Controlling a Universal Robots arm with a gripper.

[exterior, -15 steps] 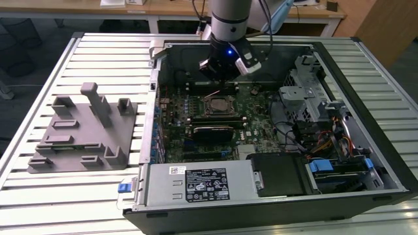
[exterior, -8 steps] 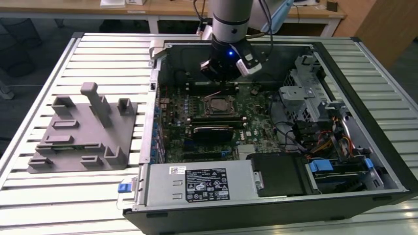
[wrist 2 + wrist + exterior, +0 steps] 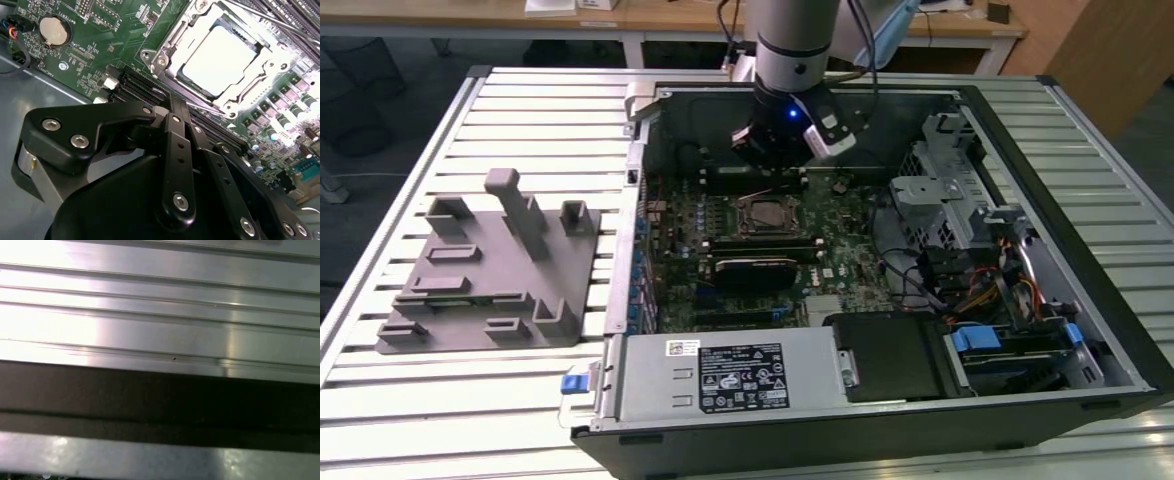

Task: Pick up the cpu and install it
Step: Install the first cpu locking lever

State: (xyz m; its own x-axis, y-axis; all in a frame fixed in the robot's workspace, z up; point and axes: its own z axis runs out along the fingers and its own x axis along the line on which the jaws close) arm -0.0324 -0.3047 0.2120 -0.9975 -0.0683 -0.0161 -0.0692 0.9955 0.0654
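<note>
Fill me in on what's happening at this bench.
A robot arm is working inside an open computer case on a slatted metal table. Its gripper hangs over the motherboard, next to the processor socket. In the second wrist view the cpu already sits in the socket frame, with nothing between the black fingers. A grey fixture lies beside the case.

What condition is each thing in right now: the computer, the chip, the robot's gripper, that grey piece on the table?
Black computer case: lying on its side, side panel off, green motherboard exposed.
Silvery square cpu: seated flat in the metal socket frame.
Metal socket frame: surrounds the cpu.
Black gripper: above the motherboard, beside the socket, holding nothing visible.
Grey plastic fixture with upright posts: resting on the slatted table, outside the case.
</note>
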